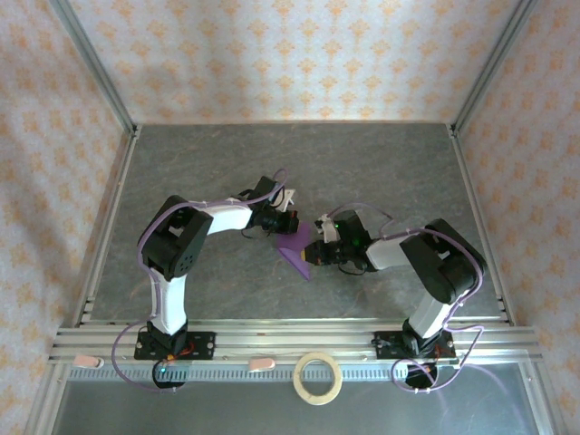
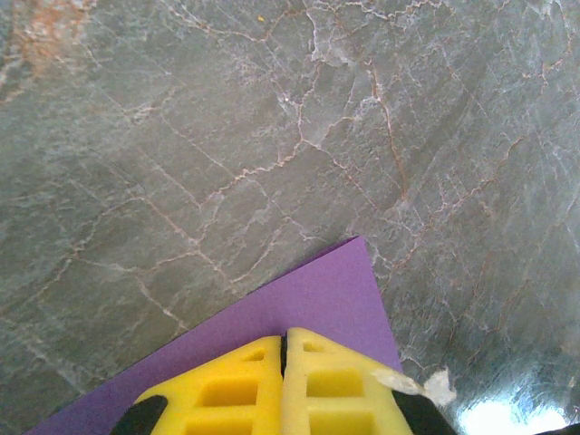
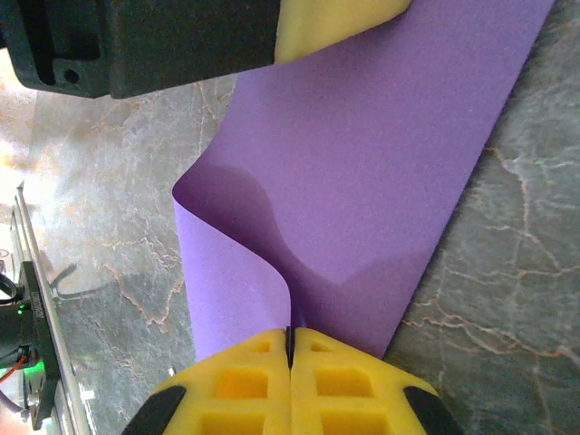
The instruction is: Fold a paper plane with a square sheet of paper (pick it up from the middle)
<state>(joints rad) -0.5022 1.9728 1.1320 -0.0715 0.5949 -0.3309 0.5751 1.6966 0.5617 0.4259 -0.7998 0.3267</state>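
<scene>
The purple sheet of paper [image 1: 295, 251] lies between both grippers on the middle of the grey marble table [image 1: 208, 172]. My left gripper [image 1: 286, 224] is shut on its far end; in the left wrist view the yellow fingers [image 2: 236, 385] press together with a corner of the paper [image 2: 335, 294] jutting out past them. My right gripper [image 1: 314, 255] is shut on the near end. In the right wrist view the paper [image 3: 381, 163] curls over on the left, and its bent edge runs into the shut right gripper [image 3: 290, 333]. The left gripper's finger [image 3: 335, 27] shows at the top.
A tan tape ring [image 1: 318, 377] lies on the near metal shelf in front of the arm bases. Aluminium frame rails [image 1: 109, 217] border the table left and right, with patterned walls behind. Two small pink pieces [image 1: 261, 364] sit on the front rail.
</scene>
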